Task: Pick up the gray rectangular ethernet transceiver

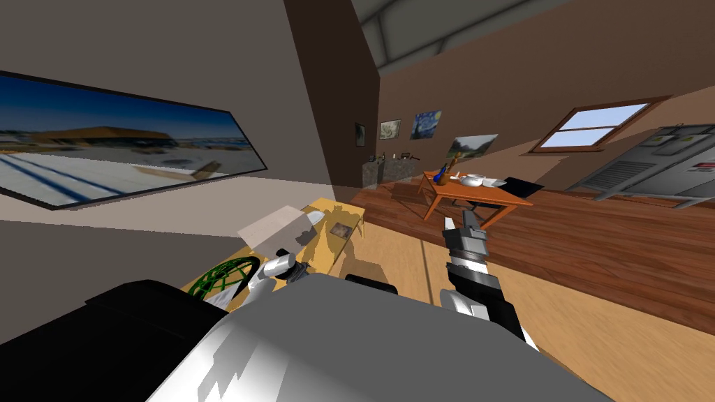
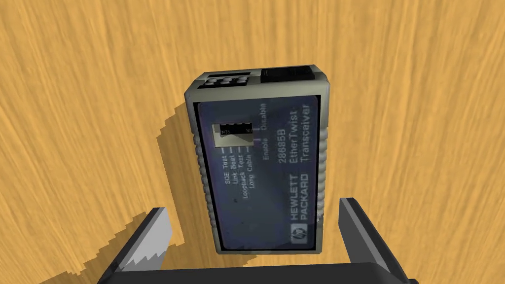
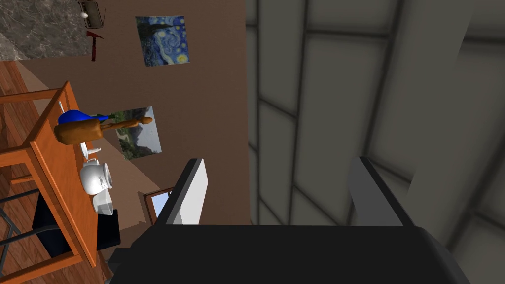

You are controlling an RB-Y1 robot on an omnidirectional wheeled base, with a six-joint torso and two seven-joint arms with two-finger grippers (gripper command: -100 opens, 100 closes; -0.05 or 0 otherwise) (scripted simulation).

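Observation:
The transceiver (image 2: 259, 162) is a grey rectangular box with a dark label reading "EtherTwist Transceiver". It lies flat on a light wooden tabletop (image 2: 419, 123). My left gripper (image 2: 254, 207) hangs over it, open, and the box's near end sits between the two fingers (image 2: 153, 236) without touching either. In the head view my left forearm (image 1: 278, 266) reaches down over the light wooden table (image 1: 349, 213). My right gripper (image 1: 459, 220) is raised in free air to the right, open and holding nothing, as the right wrist view (image 3: 280, 162) confirms.
A green wire basket (image 1: 227, 276) and a pale grey block (image 1: 276, 230) sit by my left arm on the light table. A small flat picture (image 1: 341, 230) lies farther along it. An orange-brown table (image 1: 482, 199) with a white teapot (image 1: 473, 181) stands beyond.

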